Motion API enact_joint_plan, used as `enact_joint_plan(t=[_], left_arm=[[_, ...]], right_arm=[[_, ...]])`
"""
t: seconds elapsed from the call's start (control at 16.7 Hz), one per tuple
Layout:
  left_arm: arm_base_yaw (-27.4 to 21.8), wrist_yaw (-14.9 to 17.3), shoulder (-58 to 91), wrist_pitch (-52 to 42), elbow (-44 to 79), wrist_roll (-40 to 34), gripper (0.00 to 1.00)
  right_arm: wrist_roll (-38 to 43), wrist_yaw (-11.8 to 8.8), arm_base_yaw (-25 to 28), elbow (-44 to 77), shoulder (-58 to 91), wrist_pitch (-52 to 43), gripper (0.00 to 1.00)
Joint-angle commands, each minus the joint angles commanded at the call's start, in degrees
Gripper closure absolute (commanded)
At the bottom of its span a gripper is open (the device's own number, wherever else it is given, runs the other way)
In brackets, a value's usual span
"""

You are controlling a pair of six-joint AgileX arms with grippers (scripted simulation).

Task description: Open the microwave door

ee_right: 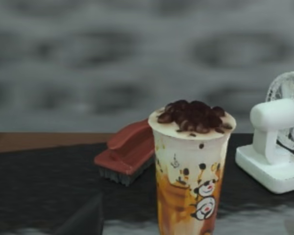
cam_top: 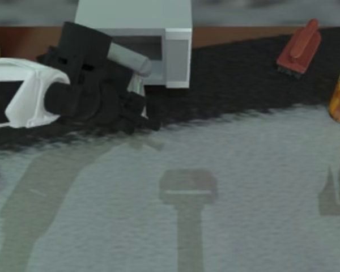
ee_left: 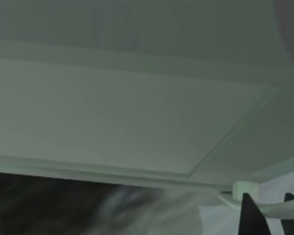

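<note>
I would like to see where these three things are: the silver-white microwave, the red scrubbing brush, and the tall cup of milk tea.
silver-white microwave (cam_top: 133, 14): top view, on its flat roof.
red scrubbing brush (cam_top: 299, 48): top view, on its handle.
tall cup of milk tea (ee_right: 191, 161): right wrist view, on its printed side.

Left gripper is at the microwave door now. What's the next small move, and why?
Probably keep swinging the microwave door outward. The microwave already shows its grey cavity, and the left gripper sits at the door's free edge, fingertips by the handle. The opening looks only partial.
</note>
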Motion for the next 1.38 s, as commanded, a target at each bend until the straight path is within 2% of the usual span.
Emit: enact_joint_plan(t=[0.24, 0.72, 1.38], left_arm=[[0.00, 0.00, 0.00, 0.00, 0.00, 0.00, 1.00], [1.58, 3.00, -1.11, -0.44, -1.24, 3.61, 1.00], [1.59, 3.01, -1.12, -0.45, -1.25, 3.63, 1.00]], right_arm=[[0.00, 0.00, 0.00, 0.00, 0.00, 0.00, 0.00], [0.00, 0.00, 0.00, 0.00, 0.00, 0.00, 0.00], [0.00, 0.00, 0.00, 0.00, 0.00, 0.00, 0.00]])
